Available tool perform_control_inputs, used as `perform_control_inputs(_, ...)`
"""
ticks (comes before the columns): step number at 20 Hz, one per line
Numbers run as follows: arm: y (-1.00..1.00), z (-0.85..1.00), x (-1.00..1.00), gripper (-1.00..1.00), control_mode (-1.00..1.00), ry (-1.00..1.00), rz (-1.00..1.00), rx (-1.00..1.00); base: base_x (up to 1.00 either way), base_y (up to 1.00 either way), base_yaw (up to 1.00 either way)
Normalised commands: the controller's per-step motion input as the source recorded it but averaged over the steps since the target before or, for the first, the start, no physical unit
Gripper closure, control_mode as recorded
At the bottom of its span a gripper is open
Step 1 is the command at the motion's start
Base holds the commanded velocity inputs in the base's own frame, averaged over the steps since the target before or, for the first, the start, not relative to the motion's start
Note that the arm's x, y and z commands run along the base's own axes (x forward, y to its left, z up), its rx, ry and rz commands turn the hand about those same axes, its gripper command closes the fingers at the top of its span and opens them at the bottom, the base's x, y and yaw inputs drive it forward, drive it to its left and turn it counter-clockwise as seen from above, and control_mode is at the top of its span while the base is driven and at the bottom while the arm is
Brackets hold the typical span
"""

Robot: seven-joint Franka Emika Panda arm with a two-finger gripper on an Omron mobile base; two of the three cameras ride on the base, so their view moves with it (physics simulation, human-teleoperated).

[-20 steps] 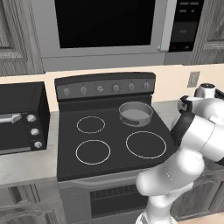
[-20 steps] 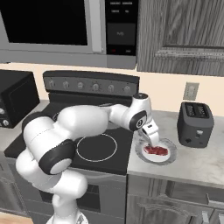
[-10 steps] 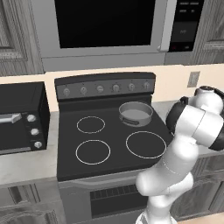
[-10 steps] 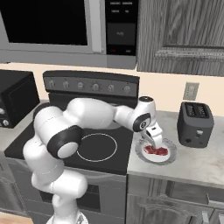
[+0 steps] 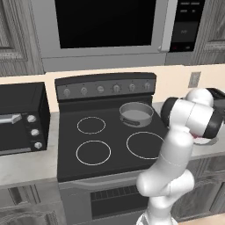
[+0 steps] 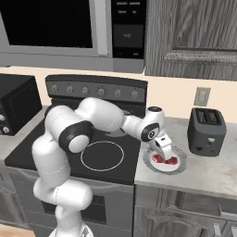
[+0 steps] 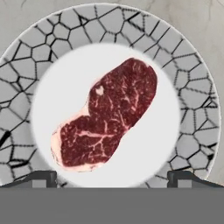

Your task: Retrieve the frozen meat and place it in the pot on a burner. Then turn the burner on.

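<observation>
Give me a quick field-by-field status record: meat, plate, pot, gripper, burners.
frozen meat: red chunk with pale streaks, lying flat in the middle of the plate, not gripped
plate: round, crackle-patterned rim, on the counter to the right of the stove
pot: shallow grey metal, on the rear right burner, looks empty
gripper: open, right above the meat, fingertips still short of it
burners: front right ring bare; no glow on any ring
toaster: dark, on the counter right of the plate
</observation>
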Motion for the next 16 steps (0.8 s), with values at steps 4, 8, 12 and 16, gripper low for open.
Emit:
perform_control_inputs(4, -0.17, 0.0, 0.17, -1.0, -1.0, 0.0, 0.0, 0.05, 0.0, 0.0, 0.0)
perform_control_inputs(8, -0.18, 0.0, 0.05, -1.0, -1.0, 0.02, 0.0, 0.11, 0.0, 0.0, 0.0)
perform_control_inputs(12, -0.09, -0.13, 0.0, -1.0, -1.0, 0.0, -0.03, 0.05, 0.0, 0.0, 0.0)
perform_control_inputs(16, 0.0, -0.17, 0.0, -1.0, -1.0, 0.01, -0.08, 0.0, 0.0, 0.0, 0.0)
